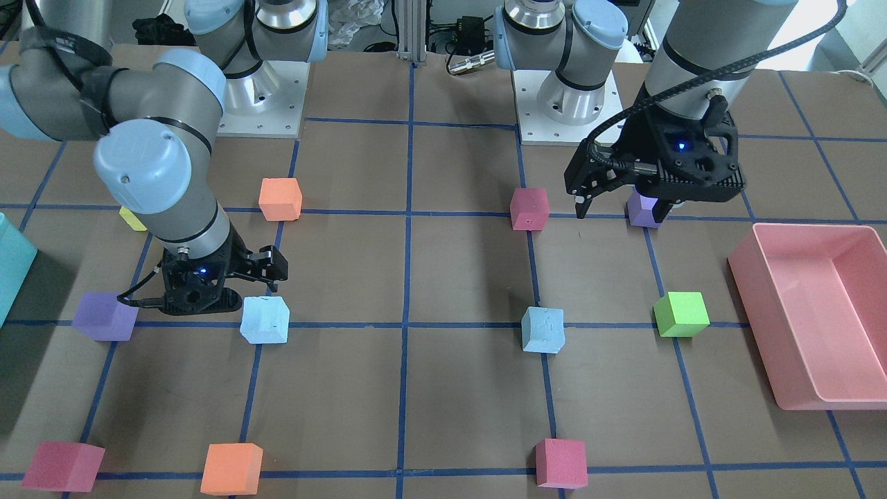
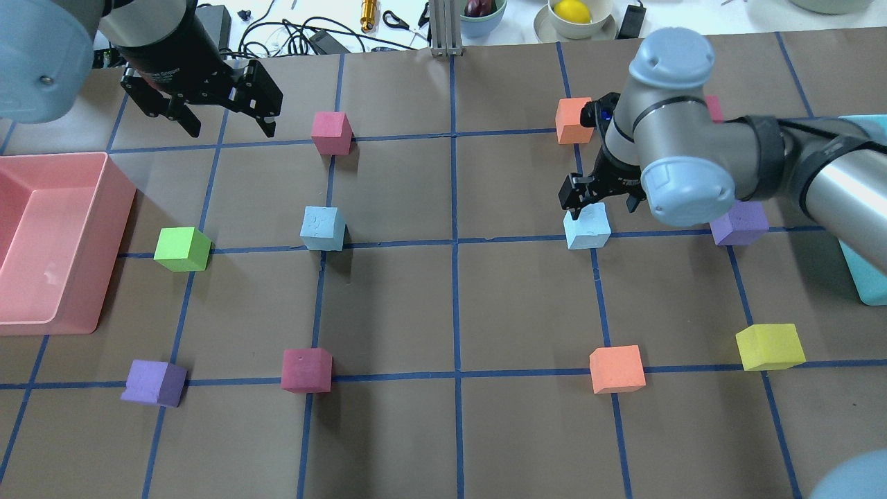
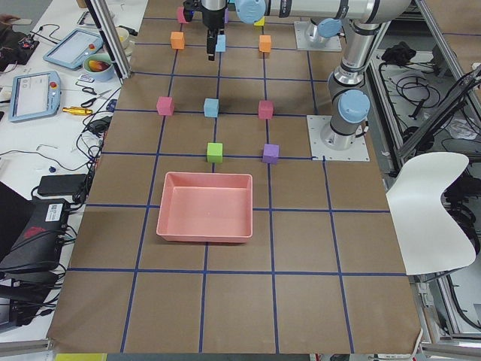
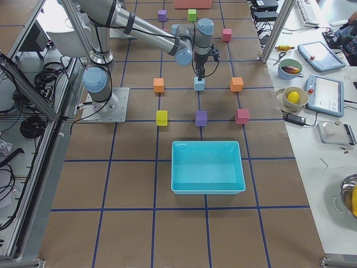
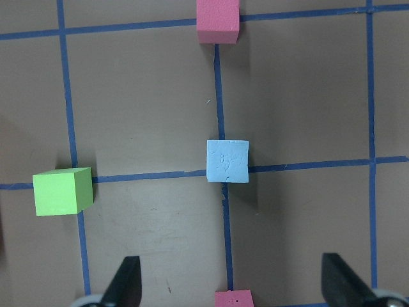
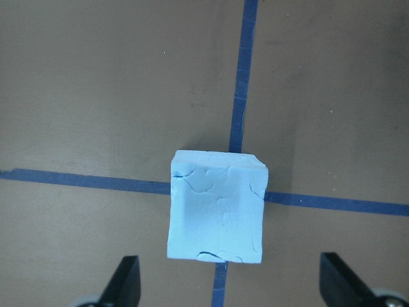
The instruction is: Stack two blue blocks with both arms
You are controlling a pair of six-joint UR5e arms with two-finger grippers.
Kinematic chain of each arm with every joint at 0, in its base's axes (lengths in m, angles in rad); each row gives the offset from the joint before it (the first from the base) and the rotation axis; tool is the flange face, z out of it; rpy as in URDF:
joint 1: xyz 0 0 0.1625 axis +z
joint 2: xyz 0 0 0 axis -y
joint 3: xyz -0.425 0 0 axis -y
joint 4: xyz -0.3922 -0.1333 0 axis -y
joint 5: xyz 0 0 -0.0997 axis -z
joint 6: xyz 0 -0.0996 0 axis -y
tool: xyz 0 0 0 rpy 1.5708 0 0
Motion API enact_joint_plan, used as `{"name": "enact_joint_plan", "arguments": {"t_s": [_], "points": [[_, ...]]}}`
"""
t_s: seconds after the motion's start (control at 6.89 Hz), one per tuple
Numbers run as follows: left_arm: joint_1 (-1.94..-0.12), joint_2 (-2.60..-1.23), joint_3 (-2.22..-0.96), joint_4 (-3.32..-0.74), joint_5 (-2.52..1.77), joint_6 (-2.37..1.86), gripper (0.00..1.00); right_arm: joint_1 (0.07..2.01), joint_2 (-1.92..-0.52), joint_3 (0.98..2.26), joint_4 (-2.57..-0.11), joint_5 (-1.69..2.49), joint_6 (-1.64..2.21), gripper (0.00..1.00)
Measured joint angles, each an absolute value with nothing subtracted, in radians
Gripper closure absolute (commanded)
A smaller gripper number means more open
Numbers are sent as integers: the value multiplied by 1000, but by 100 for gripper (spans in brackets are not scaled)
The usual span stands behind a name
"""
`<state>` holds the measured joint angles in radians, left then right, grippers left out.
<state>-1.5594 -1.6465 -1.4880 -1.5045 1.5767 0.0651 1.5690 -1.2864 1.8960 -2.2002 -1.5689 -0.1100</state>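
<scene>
Two pale blue blocks lie on the table, apart from each other. One blue block (image 2: 323, 228) is left of centre in the top view, right of centre in the front view (image 1: 542, 330), and also seen in the left wrist view (image 5: 228, 161). My left gripper (image 2: 229, 125) is open and empty, high above the table and beyond this block. The other blue block (image 2: 587, 229) is right of centre in the top view, left of centre in the front view (image 1: 265, 320), and also seen in the right wrist view (image 6: 217, 208). My right gripper (image 2: 599, 202) is open, low and just above this block, not touching it, with one finger (image 6: 124, 281) at each side.
A pink bin (image 2: 111, 242) stands at the left edge and a teal bin (image 2: 863, 270) at the right edge. Near the right block are a purple cube (image 2: 739, 223) and an orange cube (image 2: 573, 120). Near the left block are a green cube (image 2: 181, 249) and a red cube (image 2: 330, 132).
</scene>
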Motion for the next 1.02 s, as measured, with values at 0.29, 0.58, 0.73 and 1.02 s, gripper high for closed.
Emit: {"name": "enact_joint_plan", "arguments": {"t_s": [0.29,0.58,0.73,1.02], "points": [[-1561,-1644,-1519,-1493,1576,61,0,1569,-1224,1947,-2332,-1567,-104,54],[-1561,-1643,-1561,-1490,1575,63,0,1570,-1194,1955,-2379,-1568,-99,77],[-1560,-1650,-1581,-1487,1574,65,0,1576,-1198,1951,-2383,-1561,-92,77],[-1557,-1699,-1605,-1416,1566,79,0,1665,-1222,1914,-2368,-1528,24,76]]}}
